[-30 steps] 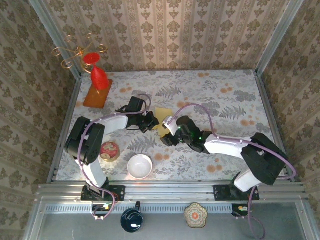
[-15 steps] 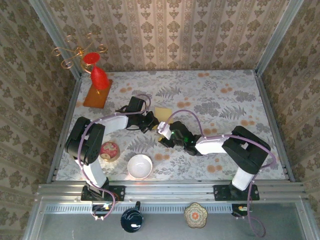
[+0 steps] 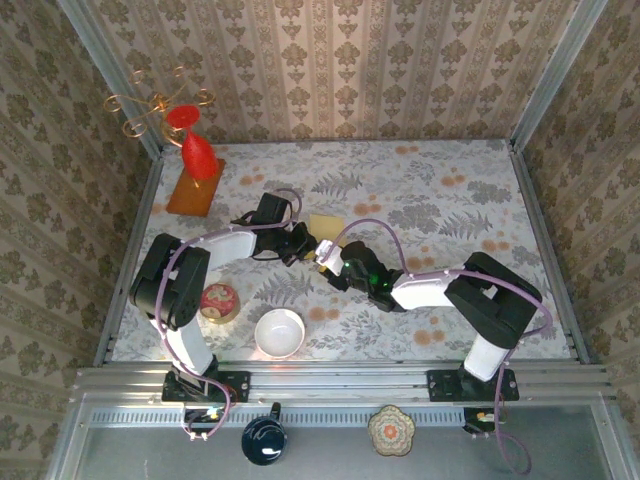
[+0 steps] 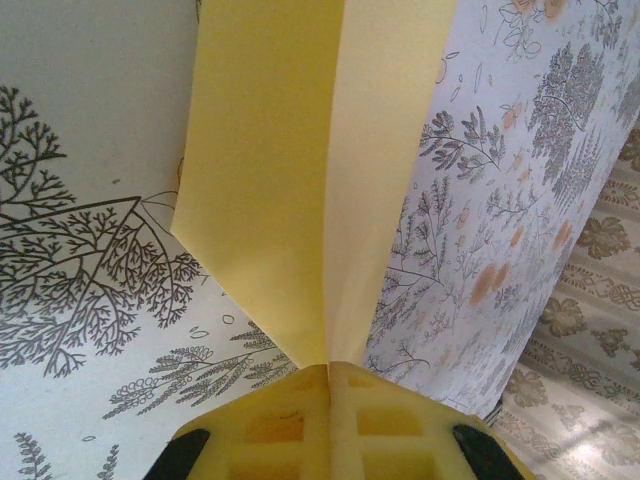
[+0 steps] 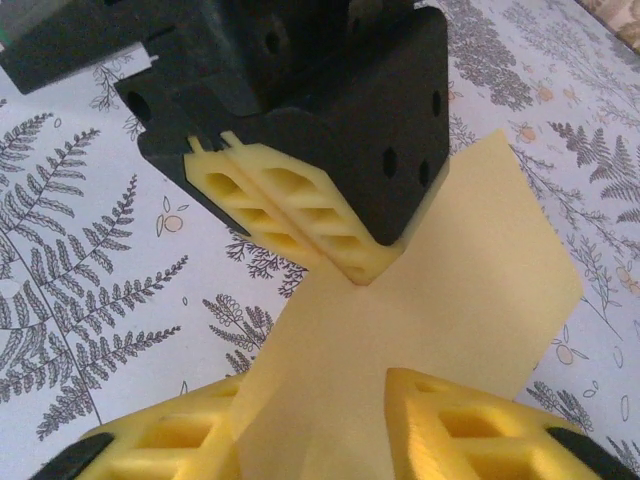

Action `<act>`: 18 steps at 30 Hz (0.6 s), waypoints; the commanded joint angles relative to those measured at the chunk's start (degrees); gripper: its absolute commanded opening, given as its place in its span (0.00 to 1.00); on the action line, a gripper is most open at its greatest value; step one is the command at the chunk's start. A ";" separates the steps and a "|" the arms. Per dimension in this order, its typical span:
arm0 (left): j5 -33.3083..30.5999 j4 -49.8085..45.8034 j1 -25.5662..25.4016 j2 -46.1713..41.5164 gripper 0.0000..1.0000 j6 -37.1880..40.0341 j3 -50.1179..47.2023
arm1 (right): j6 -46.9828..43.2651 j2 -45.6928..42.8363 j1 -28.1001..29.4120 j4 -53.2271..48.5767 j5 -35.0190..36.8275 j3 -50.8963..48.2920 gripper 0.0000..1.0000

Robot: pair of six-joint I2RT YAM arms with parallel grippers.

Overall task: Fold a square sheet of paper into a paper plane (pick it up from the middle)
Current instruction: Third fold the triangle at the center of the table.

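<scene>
The left end effector (image 4: 330, 370) is clenched on the square sheet of paper (image 4: 290, 150). It pinches a raised crease, so the sheet falls away in two sloping flaps over the floral tabletop (image 4: 90, 250). The sheet lies beyond the white bowl (image 3: 279, 332), a little to the bowl's right. The right end effector (image 5: 312, 392) is at the same spot, released, with one finger on each side of the paper.

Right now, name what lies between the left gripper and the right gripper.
The yellow sheet of paper spans from the left gripper to the right gripper, in the right wrist view.
</scene>
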 commanded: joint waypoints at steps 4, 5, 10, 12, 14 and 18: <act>-0.25 0.38 -0.25 -0.31 0.08 -0.70 -0.33 | 0.79 -1.99 0.08 0.99 -1.91 -1.20 0.23; -0.44 0.26 -0.25 -0.42 0.11 -0.62 -0.42 | 1.01 -2.14 0.06 0.49 -2.89 -1.28 0.18; -3.62 -4.12 2.31 -2.59 0.30 2.95 -1.02 | 5.21 -3.88 -1.37 -4.12 -9.41 -1.20 0.00; -4.58 -5.46 5.04 -4.50 0.35 5.11 -1.44 | 7.80 -4.81 -2.00 -6.40 -12.02 -1.20 0.00; -4.69 -5.18 6.23 -6.60 0.36 6.57 -1.58 | 10.22 -5.48 -2.23 -8.25 -14.13 -1.16 0.00; -5.02 -5.29 5.76 -8.64 0.37 9.84 0.70 | 15.75 -5.85 -2.25 -11.19 -17.32 -0.68 0.00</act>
